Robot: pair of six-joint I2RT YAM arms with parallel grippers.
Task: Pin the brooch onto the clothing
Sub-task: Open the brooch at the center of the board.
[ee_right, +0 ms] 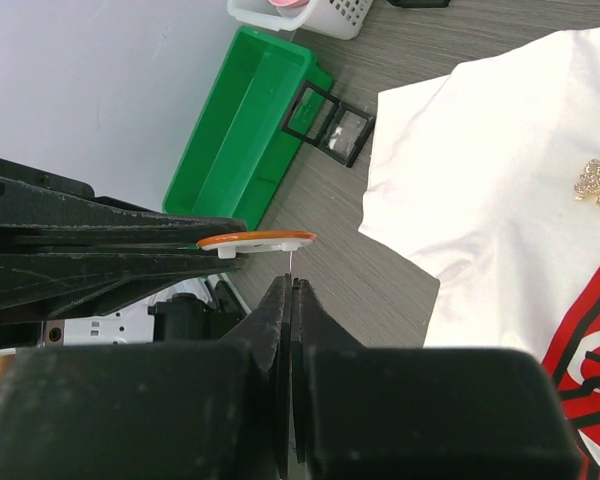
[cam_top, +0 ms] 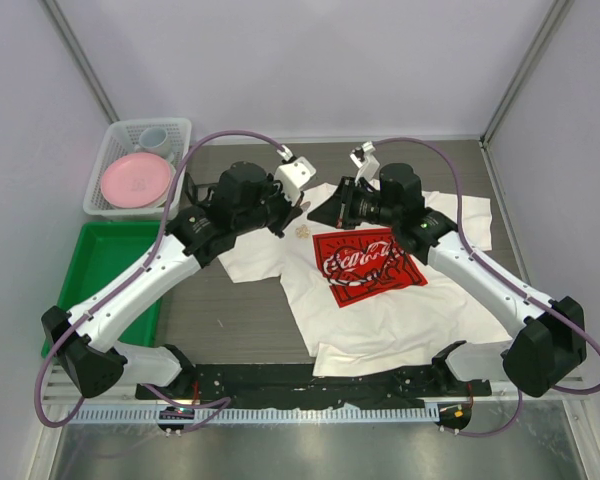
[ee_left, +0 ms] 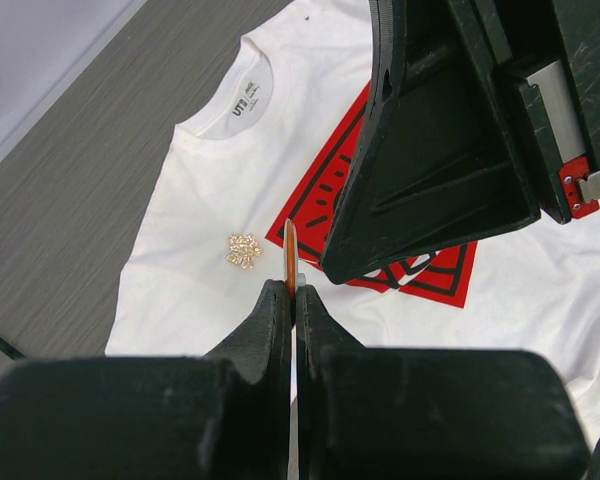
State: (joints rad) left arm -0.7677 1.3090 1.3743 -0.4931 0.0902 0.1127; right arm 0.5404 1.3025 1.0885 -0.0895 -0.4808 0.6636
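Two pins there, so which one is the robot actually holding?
The orange badge: the left gripper pinches it edge-on above the shirt. The gold brooch just lies on the shirt, untouched.

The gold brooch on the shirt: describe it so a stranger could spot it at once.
Find the white T-shirt spread on the table, then its red square print. Just left of that print in the top view, on plain white cloth, lies the gold brooch: small, glittery, leaf-like, unlike the flat orange disc pinched in the left hand.
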